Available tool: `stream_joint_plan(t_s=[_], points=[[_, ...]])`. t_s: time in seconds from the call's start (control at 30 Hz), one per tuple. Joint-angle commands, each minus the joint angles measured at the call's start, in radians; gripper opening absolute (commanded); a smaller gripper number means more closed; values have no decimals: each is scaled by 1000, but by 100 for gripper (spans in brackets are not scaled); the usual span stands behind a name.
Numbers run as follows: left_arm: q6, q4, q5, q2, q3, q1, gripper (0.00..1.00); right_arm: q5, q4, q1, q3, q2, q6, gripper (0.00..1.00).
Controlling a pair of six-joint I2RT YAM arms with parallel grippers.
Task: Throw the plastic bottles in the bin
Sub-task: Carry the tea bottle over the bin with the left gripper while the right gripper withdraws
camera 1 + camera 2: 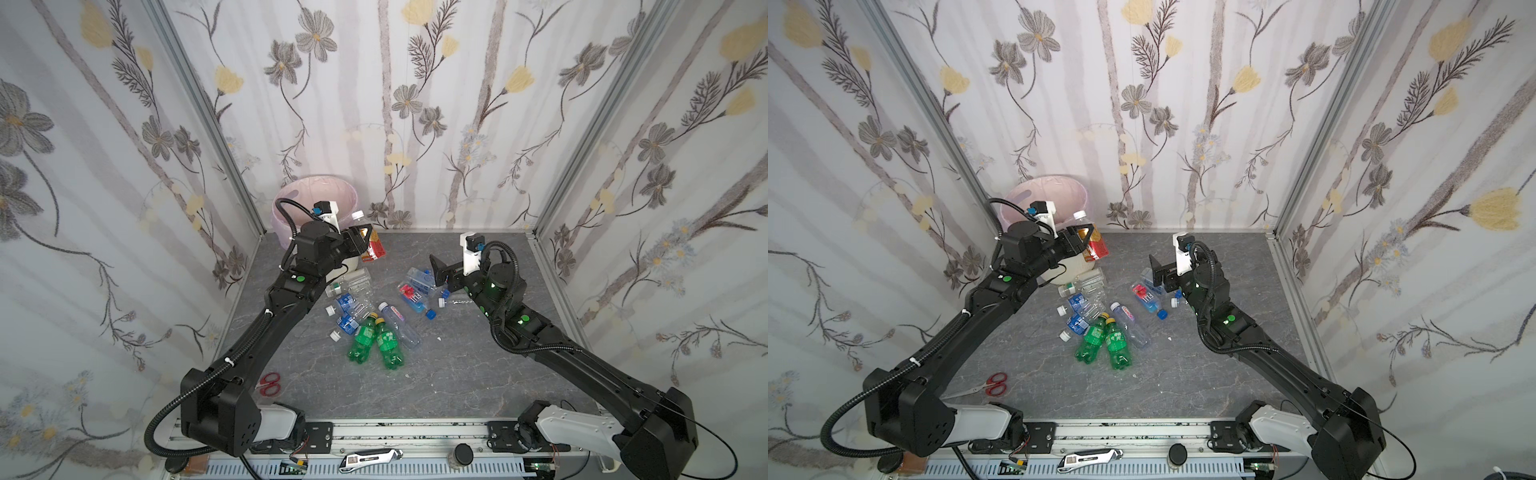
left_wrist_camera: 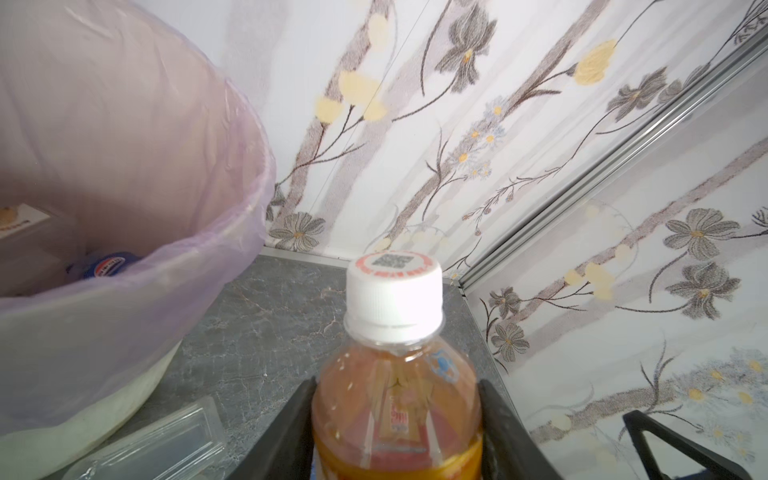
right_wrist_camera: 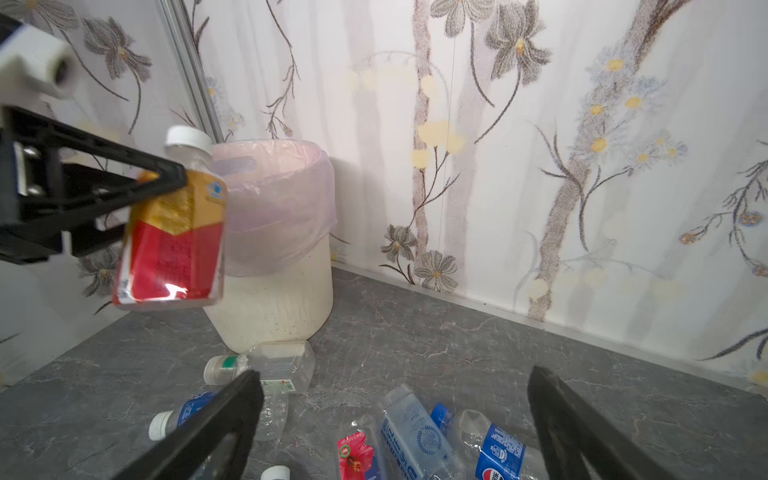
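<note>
Left gripper (image 1: 360, 240): closed on the orange-red bottle (image 1: 374, 248); its two fingers (image 2: 286, 432) press the bottle's sides under the white cap.
Orange-red bottle: lifted off the table (image 1: 457, 374), cap upward and a little tilted, just beside the bin (image 1: 316, 189) and not above its opening.
Bin: stands in the far left corner, a cream wall with a pink bag folded over the rim. In the left wrist view a blue-labelled bottle (image 2: 109, 266) shows inside it.
Right gripper (image 3: 395, 376): jaws wide apart with nothing between them, hanging above the clear bottles (image 3: 419, 436) that lie near the middle of the table.
Green bottles (image 1: 362, 338): two, lying side by side and touching.
Square clear bottle (image 3: 270, 365): lies on its side at the foot of the bin.
Scissors (image 1: 269, 384): red handles, near the base of the left arm.
</note>
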Motion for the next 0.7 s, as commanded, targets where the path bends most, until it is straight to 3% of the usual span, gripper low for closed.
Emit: stream_joint_plan(t_s=[0.0, 0.37, 0.57, 0.67], points=[[64, 35, -55, -39, -1, 39, 42, -47, 132, -20, -7, 22, -31, 100], [165, 45, -114, -29, 140, 219, 40, -235, 65, -17, 200, 153, -11, 100], [266, 59, -185, -1, 183, 229, 41, -278, -52, 36, 375, 247, -116, 100], [305, 65, -209, 17, 190, 231, 41, -303, -194, 61, 547, 363, -201, 100]])
